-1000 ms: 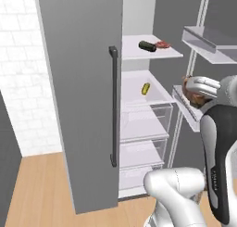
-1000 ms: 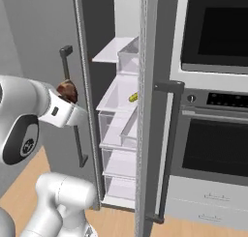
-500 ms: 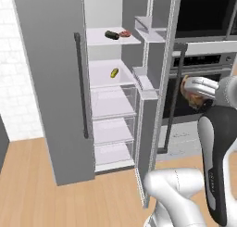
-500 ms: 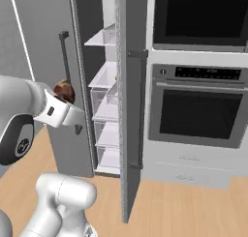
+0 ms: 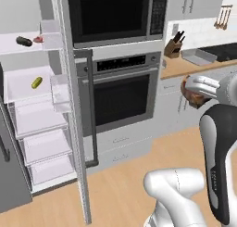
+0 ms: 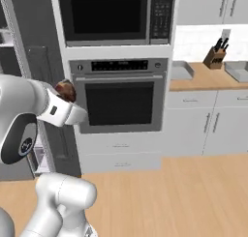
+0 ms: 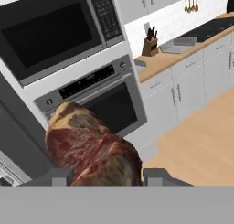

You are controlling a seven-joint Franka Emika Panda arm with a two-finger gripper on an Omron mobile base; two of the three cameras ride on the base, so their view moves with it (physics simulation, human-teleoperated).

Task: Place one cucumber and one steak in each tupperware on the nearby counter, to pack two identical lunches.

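Carrying the dark lumpy steak [image 7: 93,152] clamped between the gripper [image 7: 107,176] tips, I hold it high, level with the oven [image 5: 119,94], so it clears the cabinet fronts on the way to the counter [image 6: 208,79]. Two tupperware trays [image 6: 181,70] flank the knife block [image 6: 216,57] there, both looking empty. Left of the oven, the fridge shelves hold two cucumbers: dark [image 5: 23,41], yellow-green [image 5: 36,83]. One red steak [image 5: 38,39] sits by the dark one.

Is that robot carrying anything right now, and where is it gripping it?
Yes: the gripper holds the dark brown-red steak, clamped at its near end, between the two fingertips.
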